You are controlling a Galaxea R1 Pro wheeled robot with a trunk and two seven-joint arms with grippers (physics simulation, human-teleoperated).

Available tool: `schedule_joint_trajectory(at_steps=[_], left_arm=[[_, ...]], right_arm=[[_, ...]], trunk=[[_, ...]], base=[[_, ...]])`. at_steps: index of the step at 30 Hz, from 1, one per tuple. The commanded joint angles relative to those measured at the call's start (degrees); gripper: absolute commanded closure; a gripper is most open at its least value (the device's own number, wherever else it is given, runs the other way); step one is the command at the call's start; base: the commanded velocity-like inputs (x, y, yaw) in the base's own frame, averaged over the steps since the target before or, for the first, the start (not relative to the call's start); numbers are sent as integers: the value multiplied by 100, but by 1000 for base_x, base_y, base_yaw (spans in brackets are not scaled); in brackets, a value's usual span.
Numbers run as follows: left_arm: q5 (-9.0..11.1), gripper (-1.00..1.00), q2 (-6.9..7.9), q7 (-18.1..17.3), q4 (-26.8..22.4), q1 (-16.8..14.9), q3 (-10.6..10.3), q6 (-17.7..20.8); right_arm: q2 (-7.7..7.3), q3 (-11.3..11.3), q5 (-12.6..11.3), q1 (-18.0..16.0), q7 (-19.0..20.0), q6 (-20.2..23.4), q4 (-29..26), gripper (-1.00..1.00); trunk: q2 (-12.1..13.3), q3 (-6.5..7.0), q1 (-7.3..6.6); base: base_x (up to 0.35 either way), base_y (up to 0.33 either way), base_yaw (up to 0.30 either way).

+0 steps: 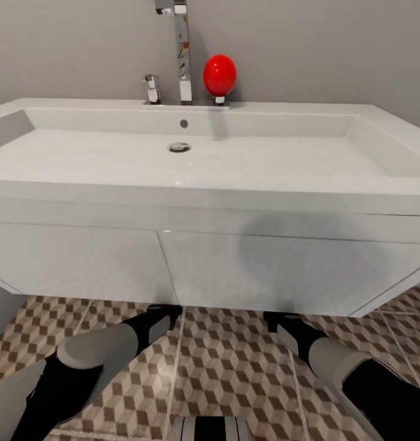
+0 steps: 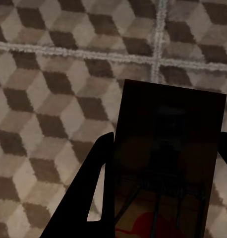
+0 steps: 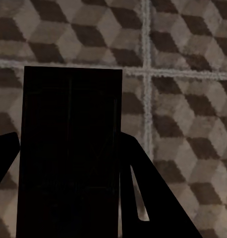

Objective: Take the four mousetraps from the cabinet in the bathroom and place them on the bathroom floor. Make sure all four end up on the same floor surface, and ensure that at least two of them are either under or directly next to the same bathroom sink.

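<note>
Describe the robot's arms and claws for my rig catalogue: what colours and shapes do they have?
In the head view, each arm is a rounded pale grey shell joined to glossy black sections, with the same on the right arm. The left claw and right claw have flat black fingers, wedge-shaped with a narrow slot cut through. No cables or markings are visible.

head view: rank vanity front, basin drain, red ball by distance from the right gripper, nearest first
1. Vanity front, directly above the right gripper, which reaches under it.
2. Basin drain, centre of the sink.
3. Red ball, on the back ledge by the tap.
</note>
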Motion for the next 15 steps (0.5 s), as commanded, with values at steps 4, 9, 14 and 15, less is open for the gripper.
schedule_joint_trajectory(at_steps=[4,9,14,15], left_arm=[[-48,100,2,40,-2,-175,-44,11],[-48,100,2,39,0,-175,-44,4],[-48,100,2,40,0,-173,-44,3],[-48,100,2,39,0,-173,-44,3]], right_arm=[[-1,96,26,-122,-31,34,-52,100],[1,98,32,-112,-31,27,-84,100],[-1,98,40,-111,-31,24,-94,100],[-1,98,40,-108,-31,22,-94,100]], trunk=[[-2,-2,-2],[-2,-2,-2],[-2,-2,-2],[-2,-2,-2]], base=[[1,0,0],[0,0,0],[0,0,0],[0,0,0]])
